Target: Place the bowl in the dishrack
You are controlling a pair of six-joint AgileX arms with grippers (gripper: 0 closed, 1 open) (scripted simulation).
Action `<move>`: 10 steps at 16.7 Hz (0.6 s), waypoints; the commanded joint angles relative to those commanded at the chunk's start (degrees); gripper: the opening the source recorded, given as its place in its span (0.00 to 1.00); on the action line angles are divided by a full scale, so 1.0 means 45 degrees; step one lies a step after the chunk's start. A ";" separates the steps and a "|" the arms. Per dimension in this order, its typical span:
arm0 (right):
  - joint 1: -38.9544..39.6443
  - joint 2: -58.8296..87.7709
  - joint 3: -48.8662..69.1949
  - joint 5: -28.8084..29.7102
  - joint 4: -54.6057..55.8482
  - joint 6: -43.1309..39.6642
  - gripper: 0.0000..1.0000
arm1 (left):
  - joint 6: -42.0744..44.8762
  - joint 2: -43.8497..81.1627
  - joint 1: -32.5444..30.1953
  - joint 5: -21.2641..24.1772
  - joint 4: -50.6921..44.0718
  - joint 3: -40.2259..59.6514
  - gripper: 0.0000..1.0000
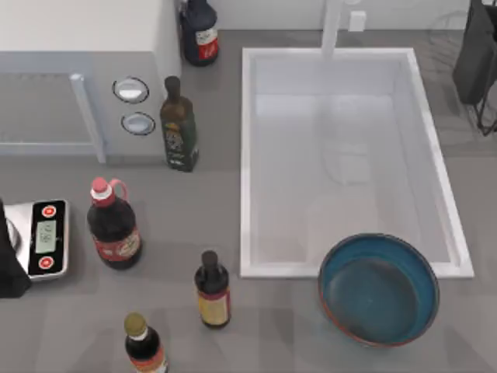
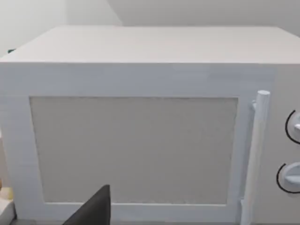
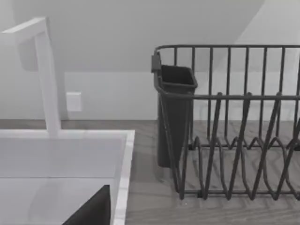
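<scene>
The bowl (image 1: 379,288) sits untouched on the table (image 1: 264,326), overlapping the sink's (image 1: 250,155) near right corner; the dishrack (image 3: 234,140) waits far right. Whether my fingers are open I cannot tell; both arms idle at the table's edges

Grey counter (image 1: 194,210), white sink basin (image 1: 248,155) — faucet (image 1: 332,27) behind, white microwave (image 2: 140,117), pale wall (image 3: 122,42)

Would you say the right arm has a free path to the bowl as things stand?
Probably yes: the bowl sits alone on the counter at the sink's front right corner, nothing over it, with the right arm parked at the far right.
</scene>
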 joint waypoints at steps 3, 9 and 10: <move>0.0067 0.0154 0.0153 0.0008 -0.0150 0.0076 1.00 | 0.0000 0.0000 0.0000 0.0000 0.0000 0.0000 1.00; 0.1366 0.3826 0.3405 0.0208 -0.3265 0.1554 1.00 | 0.0000 0.0000 0.0000 0.0000 0.0000 0.0000 1.00; 0.1694 0.4918 0.4199 0.0247 -0.4062 0.1912 1.00 | 0.0000 0.0000 0.0000 0.0000 0.0000 0.0000 1.00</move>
